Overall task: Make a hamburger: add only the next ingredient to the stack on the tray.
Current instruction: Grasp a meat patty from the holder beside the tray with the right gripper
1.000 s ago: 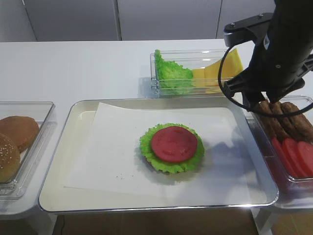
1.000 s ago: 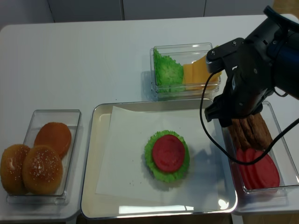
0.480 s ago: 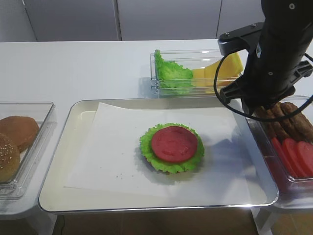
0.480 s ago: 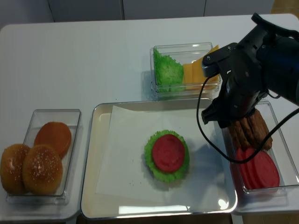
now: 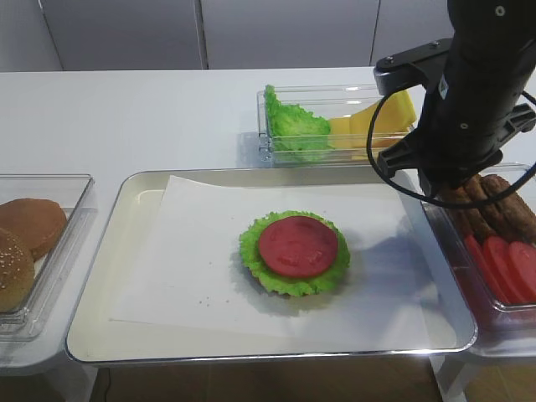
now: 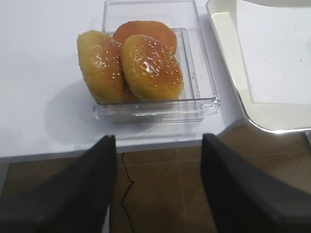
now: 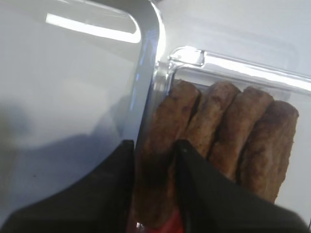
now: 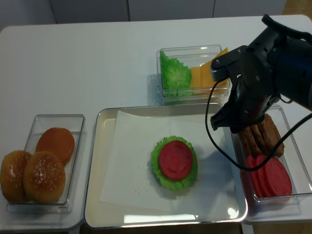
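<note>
Several dark brown meat patties (image 5: pixel 490 208) (image 8: pixel 262 134) stand on edge in a clear box at the right. My right gripper (image 7: pixel 155 145) reaches down into that box, and its two black fingers press both faces of the leftmost patty (image 7: pixel 167 124), so it is shut on it. The stack (image 5: pixel 297 247) (image 8: pixel 174 160), a red tomato slice on ruffled green lettuce, lies on the white paper in the silver tray (image 5: pixel 138 218) (image 8: pixel 95 170). My left gripper (image 6: pixel 158 138) hangs open off the table's front edge, below the bun box, holding nothing.
Red tomato slices (image 5: pixel 507 264) share the patty box, nearer the front. A clear box of lettuce and yellow cheese (image 5: pixel 335 126) stands behind the tray. Tan buns (image 6: pixel 146 68) fill a clear box left of the tray. The right arm (image 8: pixel 258 83) overhangs the tray's right rim.
The right arm lowered slightly into the patty box, then held still. Its jaws have drawn in onto the leftmost patty. The stack and left gripper are unchanged.
</note>
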